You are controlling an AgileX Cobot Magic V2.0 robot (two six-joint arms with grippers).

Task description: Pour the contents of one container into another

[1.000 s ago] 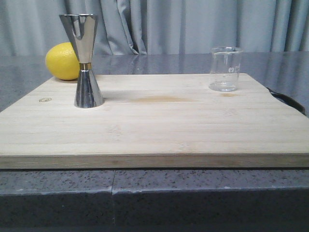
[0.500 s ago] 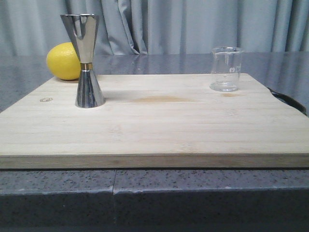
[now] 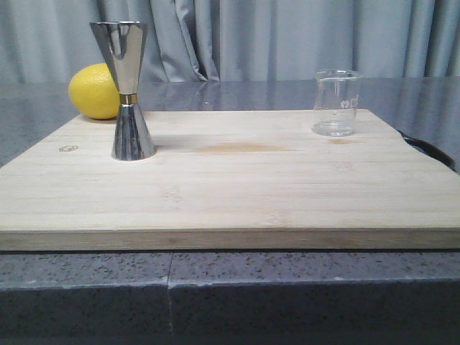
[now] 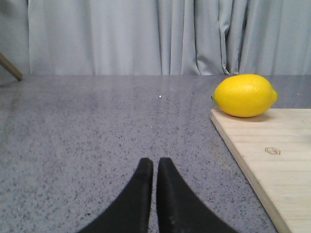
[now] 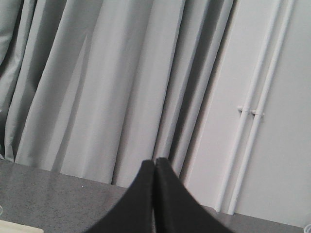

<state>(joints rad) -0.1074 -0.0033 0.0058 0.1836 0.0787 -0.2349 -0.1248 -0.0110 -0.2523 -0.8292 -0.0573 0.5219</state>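
Observation:
A small clear glass beaker [image 3: 336, 103] stands upright at the far right of the wooden board [image 3: 230, 187]. The tall steel hourglass jigger [image 3: 128, 90] with a gold band stands upright at the board's far left. Neither gripper shows in the front view. My left gripper [image 4: 155, 164] is shut on nothing, low over the grey counter to the left of the board [image 4: 272, 160]; the jigger and beaker are out of that view. My right gripper [image 5: 154, 164] is shut on nothing and faces the curtain, with neither container in its view.
A yellow lemon [image 3: 93, 91] lies behind the jigger, at the board's far left corner, and also shows in the left wrist view as the lemon [image 4: 244, 95]. Grey speckled counter [image 3: 230, 280] surrounds the board. A dark object [image 3: 431, 151] lies off the board's right edge.

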